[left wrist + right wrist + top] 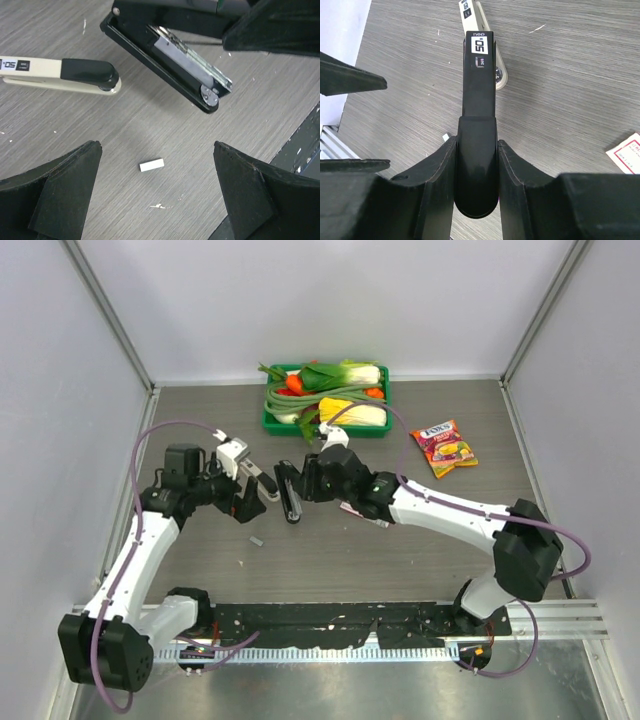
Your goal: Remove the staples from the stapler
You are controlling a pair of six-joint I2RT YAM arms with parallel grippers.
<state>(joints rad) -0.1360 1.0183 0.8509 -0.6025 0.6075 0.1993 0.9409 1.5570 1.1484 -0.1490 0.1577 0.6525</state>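
Note:
My right gripper (477, 150) is shut on the front of a black stapler (479, 95) and holds it tilted above the table. In the left wrist view the black stapler (165, 55) hangs open with its metal magazine showing. One short silver-grey staple strip (151, 165) lies on the table below it, and it also shows in the top view (257, 539). My left gripper (157, 192) is open and empty, with the strip lying between and beyond its fingers. In the top view my left gripper (246, 502) faces my right gripper (300, 482) closely.
A cream stapler (60, 75) lies flat just beyond the black one. A pink-and-white box (625, 155) lies by my right arm. A green tray (272, 423) of toy vegetables stands at the back, and a candy bag (445, 447) lies to its right.

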